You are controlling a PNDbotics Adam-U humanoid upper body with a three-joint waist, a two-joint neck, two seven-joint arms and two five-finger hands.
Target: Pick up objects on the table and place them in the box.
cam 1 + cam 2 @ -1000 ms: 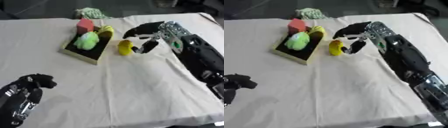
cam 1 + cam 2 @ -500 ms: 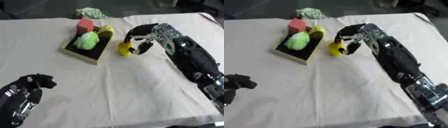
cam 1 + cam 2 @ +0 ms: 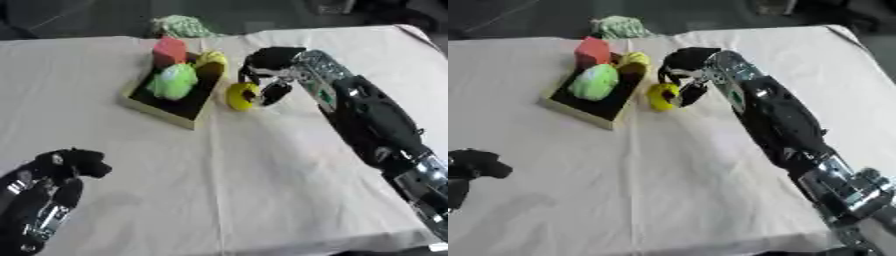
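Right hand [image 3: 273,70]: was reached in from the right side across the table, its fingers curled down around a yellow object; whether the object was fully pinched or only touched could not be told for certain, though the fingers were seen bent against it.
Yellow object [image 3: 240,95]: a small rounded yellow piece, was seen on the white tablecloth [image 3: 227,190] just beside the right wall of the box, outside it, touching the fingers of the right hand.
Box [image 3: 164,108]: a shallow tray with pale yellow walls and a dark floor, was set askew on the cloth left of the right hand.
Box contents: a light green rounded object [image 3: 172,83] was seen lying in the middle; a red block [image 3: 169,50] was stood at the far end; a yellow-green object [image 3: 210,60] was placed at the far right corner.
Green-and-white bundle [image 3: 179,25]: was left at the far edge of the table, behind the box.
Left hand [image 3: 54,185]: was rested near the lower left corner, well apart from the box, fingers curled, nothing held.
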